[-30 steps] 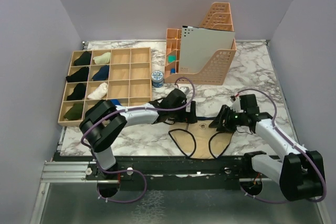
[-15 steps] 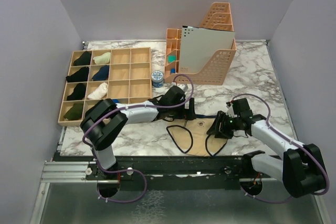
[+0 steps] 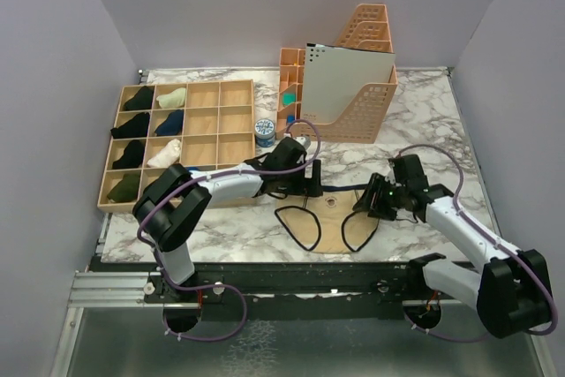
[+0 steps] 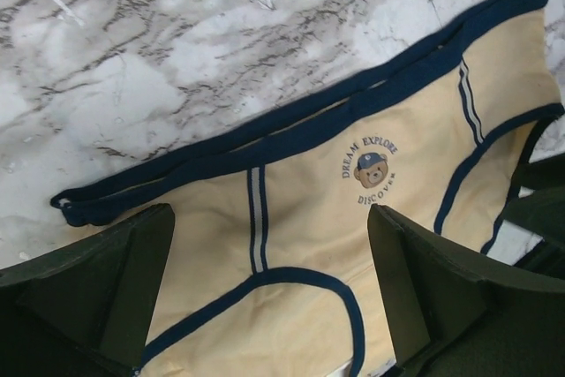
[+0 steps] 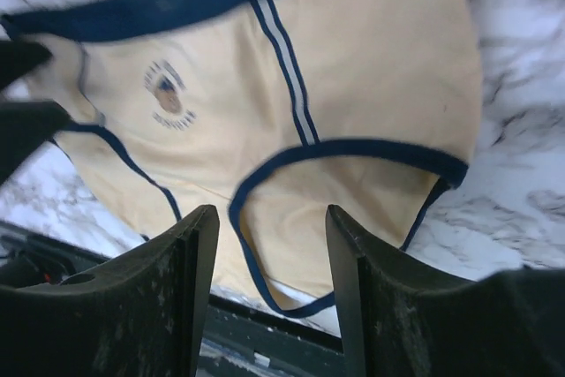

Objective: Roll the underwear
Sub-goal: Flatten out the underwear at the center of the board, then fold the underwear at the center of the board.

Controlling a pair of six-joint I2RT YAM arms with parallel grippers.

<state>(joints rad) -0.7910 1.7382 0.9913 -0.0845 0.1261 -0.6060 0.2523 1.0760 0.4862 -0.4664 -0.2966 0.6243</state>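
Cream cotton underwear with navy trim (image 3: pixel 328 222) lies flat by the near edge of the white marble table (image 3: pixel 424 121), its waistband (image 4: pixel 291 127) running left to right between the spread, empty left gripper (image 3: pixel 309 183) and the parted, empty right gripper (image 3: pixel 369 203), both equally close.

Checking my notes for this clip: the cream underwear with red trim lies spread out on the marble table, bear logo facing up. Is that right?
Not quite: the trim is navy blue, not red, as the left wrist view shows. The rest holds: the cream underwear lies spread out on the marble table, bear logo facing up.
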